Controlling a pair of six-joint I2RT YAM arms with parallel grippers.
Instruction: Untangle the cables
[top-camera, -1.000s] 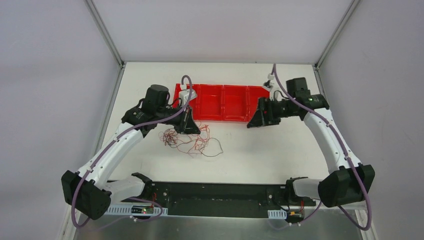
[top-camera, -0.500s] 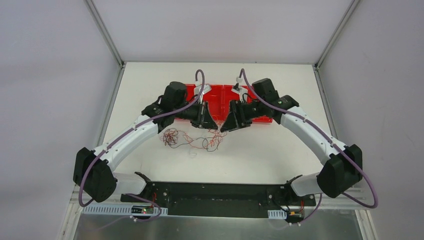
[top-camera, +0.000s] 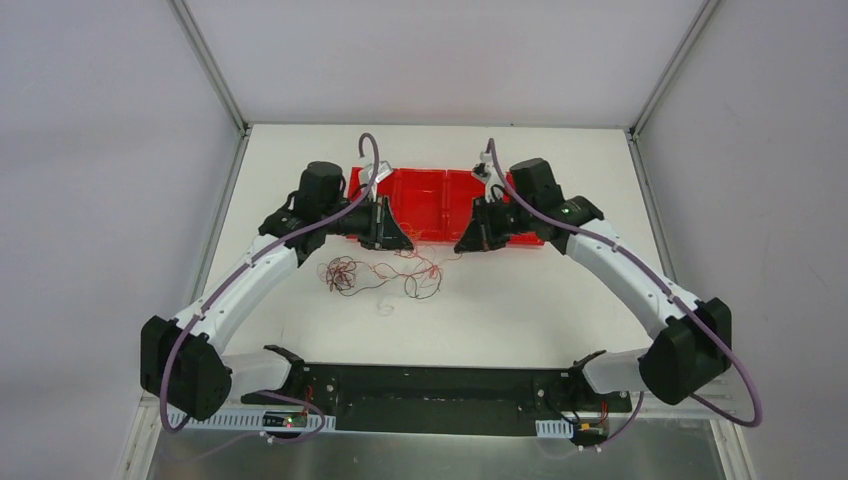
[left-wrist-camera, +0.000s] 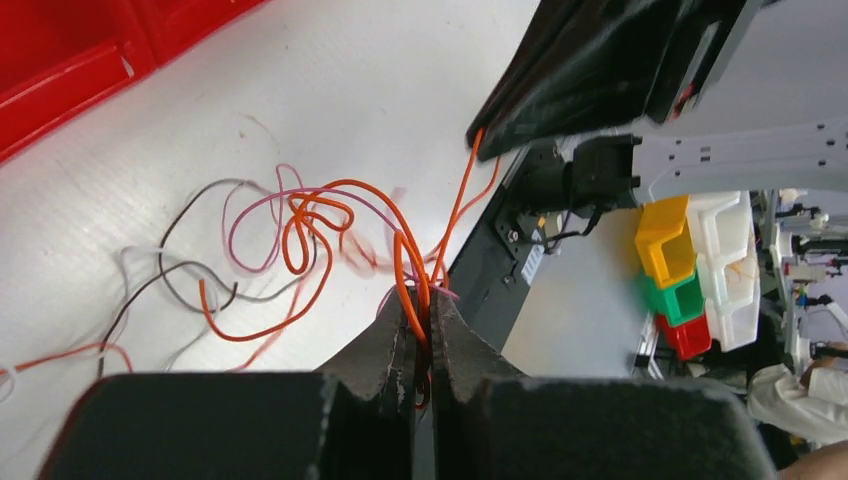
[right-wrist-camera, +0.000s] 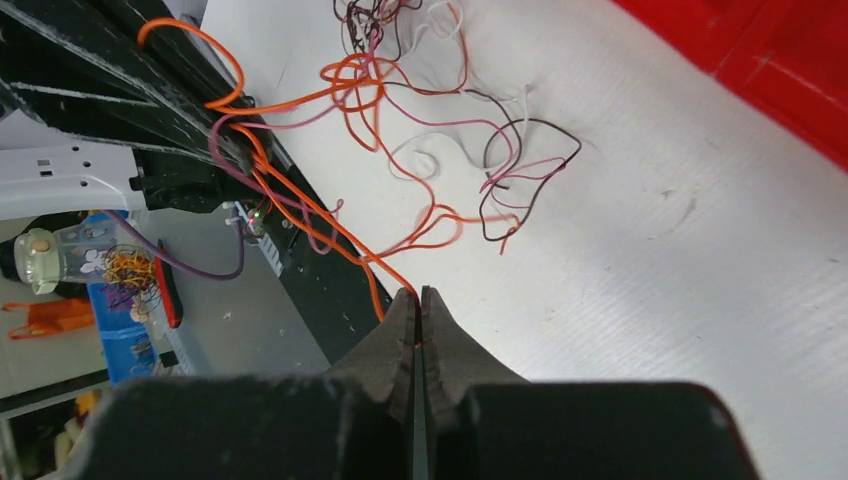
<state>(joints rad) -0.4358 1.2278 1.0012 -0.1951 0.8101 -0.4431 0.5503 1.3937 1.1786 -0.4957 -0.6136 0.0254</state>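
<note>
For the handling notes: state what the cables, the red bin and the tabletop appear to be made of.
Cables: probably plastic-insulated wire, glossy orange, pink, black and white, bending in loose loops. Red bin: likely moulded plastic, smooth, evenly coloured, with divider walls. Tabletop: seemingly laminate or painted board, matte white, scuffed.

Bright, even light, faint shadows; some cables (left-wrist-camera: 398, 260) motion-blurred in wrist views.

A white worktop (top-camera: 500, 320) sits between pale lilac walls (top-camera: 100, 150), with slanted metal corner posts (top-camera: 206, 60) behind.
</note>
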